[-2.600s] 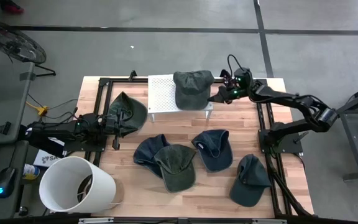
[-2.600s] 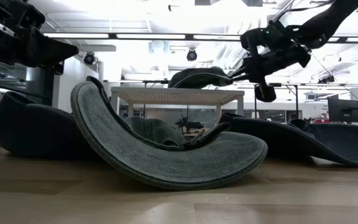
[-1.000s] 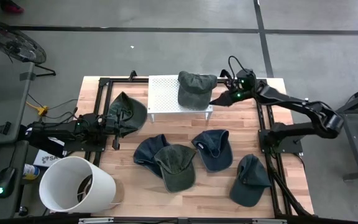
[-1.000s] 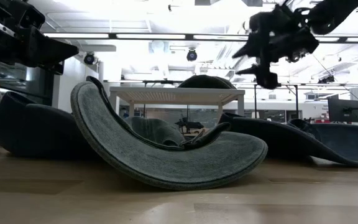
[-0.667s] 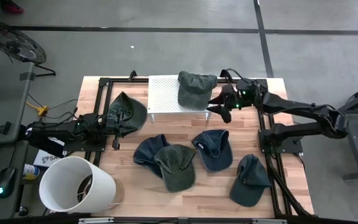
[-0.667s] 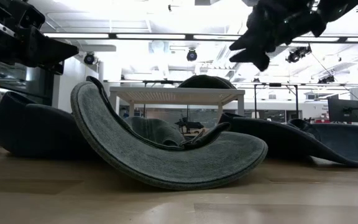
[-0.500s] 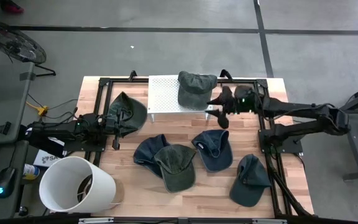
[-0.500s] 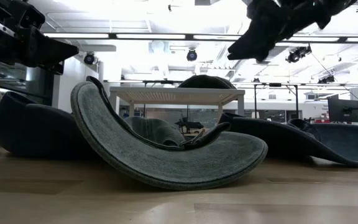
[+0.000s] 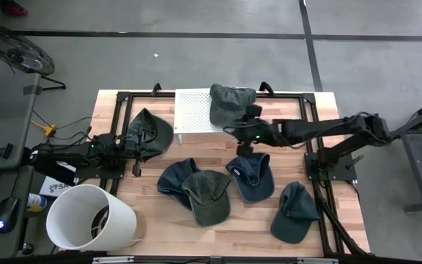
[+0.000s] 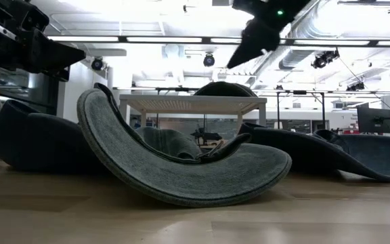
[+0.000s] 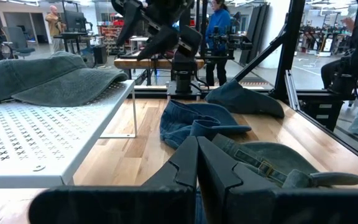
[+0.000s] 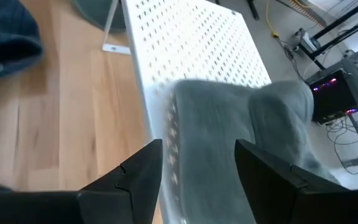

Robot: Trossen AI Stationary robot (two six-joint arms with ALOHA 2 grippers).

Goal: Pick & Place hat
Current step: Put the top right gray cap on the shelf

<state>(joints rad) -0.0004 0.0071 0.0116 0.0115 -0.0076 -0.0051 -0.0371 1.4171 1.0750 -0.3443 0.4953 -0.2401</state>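
A grey-green hat (image 9: 230,103) lies on the right end of a white perforated rack (image 9: 194,111), its brim lying just short of the near edge; the right wrist view shows the hat (image 12: 253,118) too. My right gripper (image 9: 242,134) hovers open and empty above the table, just near of the rack's right end, with its fingers (image 12: 138,177) spread about halfway. My left gripper (image 9: 136,147) rests shut at the table's left, beside another green hat (image 9: 149,130); nothing is between its fingers (image 11: 188,163).
Several hats lie on the near half of the table: a dark blue one (image 9: 174,174), a green one (image 9: 208,196), a blue one (image 9: 252,174), and a teal one (image 9: 296,211). A white bucket (image 9: 90,218) stands at the near left corner. Black frame rails (image 9: 313,139) run along the table's sides.
My right gripper has swung from beyond the rack's right end toward the table's left and near side, ending in front of the rack. It has rolled about its own axis and opened partway. The hat on the rack has kept still.
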